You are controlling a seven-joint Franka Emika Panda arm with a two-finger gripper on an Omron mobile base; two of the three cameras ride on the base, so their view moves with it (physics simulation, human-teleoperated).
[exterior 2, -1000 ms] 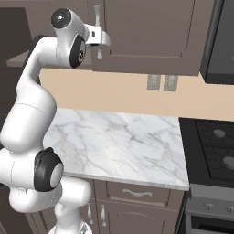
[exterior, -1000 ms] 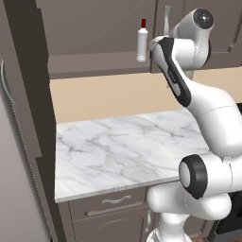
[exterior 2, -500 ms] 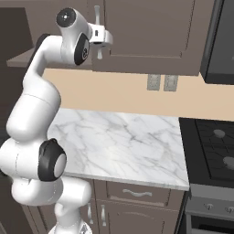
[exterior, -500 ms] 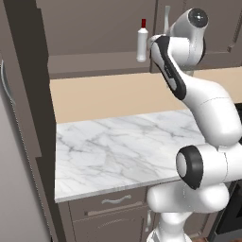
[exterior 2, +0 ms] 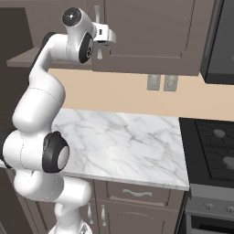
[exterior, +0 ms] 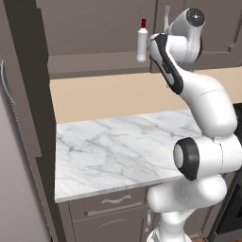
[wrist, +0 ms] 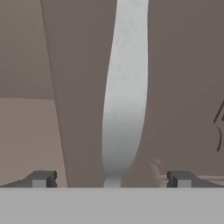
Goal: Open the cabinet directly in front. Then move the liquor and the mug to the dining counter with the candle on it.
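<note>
Dark grey-brown kitchen cabinetry fills the wall above a beige backsplash and a white, grey-veined marble tabletop (exterior: 118, 151), with a black stove (exterior 2: 215, 146) at its far end. Up at that wall, the white arm's two-finger gripper (wrist: 111, 178) stands with its jaws spread wide and nothing between them yet. Straight ahead of the jaws, centred in the gap, runs the long wavy silver handle (wrist: 124, 87) of the dark grey-brown wall cabinet (exterior 2: 151, 36); the handle rises vertically away from the jaws, and one dark fingertip (wrist: 41, 178) sits to either side of its lower end. Whether the tips already reach past the handle I cannot tell.

Off to one side of the jaws, on the shelf of an already exposed part of the cabinetry, stands the small white bottle of liquor with a red cap (exterior: 142, 41), just beside the arm's wrist.

The handle looks like rigid, smooth metal, so it should not flex, but its polish and curved profile could let the pads slide along it. Taking hold near the lower end, where it narrows, and closing squarely across it seems the soundest grip. The door is probably light on its hinges, yet it swings in an arc, so the pull should follow that curve rather than go straight back. The bottle likely tips easily; a wide swing near it is a risk.
</note>
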